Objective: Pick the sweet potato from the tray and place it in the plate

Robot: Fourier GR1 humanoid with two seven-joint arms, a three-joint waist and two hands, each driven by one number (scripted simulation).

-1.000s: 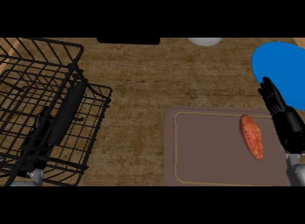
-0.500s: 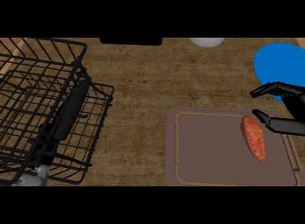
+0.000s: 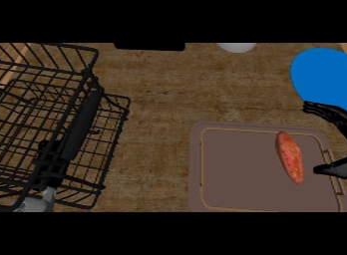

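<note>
Right hand (image 3: pixel 338 144) has spread wider since half a second back, fingers and thumb now apart beside the orange elongated sweet potato (image 3: pixel 289 157), not touching it. Potato lies on the brown rectangular tray (image 3: pixel 235 174), right side. Step: pre-grasp. Next: close round potato, lift toward the blue round plate (image 3: pixel 327 74).

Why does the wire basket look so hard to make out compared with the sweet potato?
Head view: the wire basket is thin black wire over a dark, mottled counter, and a black arm lies under it, so shapes merge; the orange sweet potato stands out on the plain brown tray. Lighting is even, with no glare.
</note>
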